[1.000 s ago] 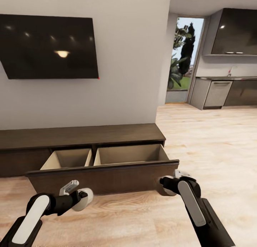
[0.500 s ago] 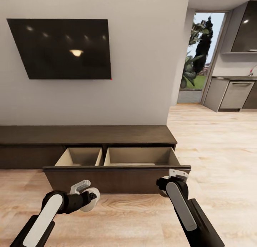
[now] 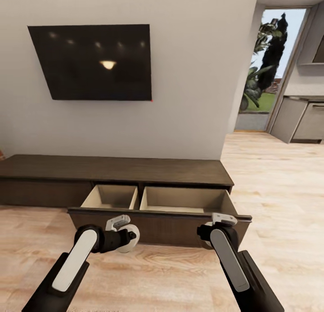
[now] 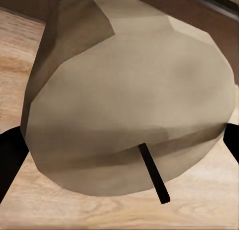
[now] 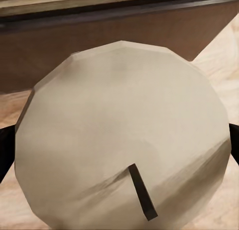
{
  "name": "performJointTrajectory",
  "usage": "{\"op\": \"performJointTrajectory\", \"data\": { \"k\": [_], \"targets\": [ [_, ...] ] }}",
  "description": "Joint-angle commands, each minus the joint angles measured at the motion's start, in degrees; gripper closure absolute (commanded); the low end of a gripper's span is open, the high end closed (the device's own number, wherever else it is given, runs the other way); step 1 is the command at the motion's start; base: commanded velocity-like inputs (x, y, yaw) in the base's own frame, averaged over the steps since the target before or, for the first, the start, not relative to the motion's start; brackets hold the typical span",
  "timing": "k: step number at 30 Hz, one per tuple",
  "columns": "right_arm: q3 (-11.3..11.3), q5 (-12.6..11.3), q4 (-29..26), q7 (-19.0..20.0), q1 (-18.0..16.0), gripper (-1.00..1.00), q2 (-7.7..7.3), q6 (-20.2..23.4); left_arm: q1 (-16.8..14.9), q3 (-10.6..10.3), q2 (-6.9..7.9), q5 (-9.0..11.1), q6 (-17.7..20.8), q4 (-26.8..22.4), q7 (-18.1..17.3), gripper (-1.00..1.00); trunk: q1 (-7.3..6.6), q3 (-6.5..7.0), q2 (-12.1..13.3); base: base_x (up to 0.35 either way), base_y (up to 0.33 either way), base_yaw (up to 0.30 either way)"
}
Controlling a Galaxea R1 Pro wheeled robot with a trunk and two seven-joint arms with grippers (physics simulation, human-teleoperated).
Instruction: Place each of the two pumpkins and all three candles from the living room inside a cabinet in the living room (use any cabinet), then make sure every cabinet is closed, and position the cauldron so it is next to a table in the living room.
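Observation:
The long dark-brown cabinet (image 3: 117, 170) stands against the wall with its wide drawer (image 3: 157, 219) pulled out, showing two pale beige compartments with nothing in them. My left gripper (image 3: 127, 237) is shut on a pale candle (image 3: 131, 240) just in front of the drawer front. In the left wrist view that candle (image 4: 129, 105) shows its dark wick between the fingers (image 4: 7, 160). My right gripper (image 3: 208, 233) is shut on a second candle (image 5: 124, 135) near the drawer's right end, largely hidden behind the arm in the head view. The pumpkins, the cauldron and the table are out of view.
A dark TV (image 3: 96, 62) hangs on the wall above the cabinet. To the right, wood floor (image 3: 279, 190) runs to a glass doorway with plants (image 3: 270, 69) and grey kitchen units (image 3: 301, 123).
The head view has swung left, so the cabinet and TV sit further right in the picture. Both grippers still hold their candles before the open drawer; the left arm has drawn in toward the middle.

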Motion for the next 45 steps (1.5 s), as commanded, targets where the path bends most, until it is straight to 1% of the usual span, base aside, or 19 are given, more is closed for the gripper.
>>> {"op": "performJointTrajectory", "data": {
  "k": [1, 3, 11, 16, 23, 33, 45],
  "targets": [
    [0.05, -0.46, -0.04, -0.55, -0.03, 1.00, -0.01, 0.31, -0.07, -0.46, 0.01, 0.33, 0.11, -0.07, 0.64, 1.00, -0.24, 0.05, 0.39, 0.000, 0.000, 0.130],
    [0.02, -0.47, -0.01, -0.45, -0.03, 1.00, -0.01, 0.23, -0.08, -0.70, -0.02, 0.37, 0.11, -0.04, 0.65, 1.00, -0.67, 0.28, 1.19, 0.000, 0.000, 0.003],
    [-0.33, -0.60, 0.18, 2.48, -0.01, 1.00, -0.09, 0.12, -0.08, -0.76, -0.12, 0.39, 0.11, -0.14, 0.66, 1.00, -0.67, -0.05, 1.19, 0.000, 0.000, -0.228],
    [-0.21, -0.55, 0.28, 2.79, -0.02, 1.00, -0.07, 0.00, -0.08, -0.76, -0.03, 0.37, 0.11, -0.16, 0.66, 1.00, -0.67, -0.19, 1.19, 0.001, 0.000, -0.220],
    [0.06, -0.55, 0.39, 2.93, -0.02, 1.00, -0.07, -0.26, -0.08, -0.56, -0.08, 0.54, 0.05, -0.42, 0.58, 1.00, -0.67, -0.21, 1.19, 0.047, -0.008, -0.023],
    [0.06, -0.55, 0.52, 2.99, -0.03, 1.00, -0.03, -0.31, -0.08, -0.63, -0.12, 0.56, -0.03, -0.43, 0.57, 1.00, -2.87, 1.51, 5.20, 0.001, 0.000, -0.011],
    [0.06, -0.63, 0.42, 3.02, 0.00, 1.00, -0.01, -0.31, -0.08, -0.65, -0.12, 0.56, 0.01, -0.43, 0.57, 1.00, -5.51, 2.88, 10.01, 0.000, 0.000, -0.141]
  ]
}}
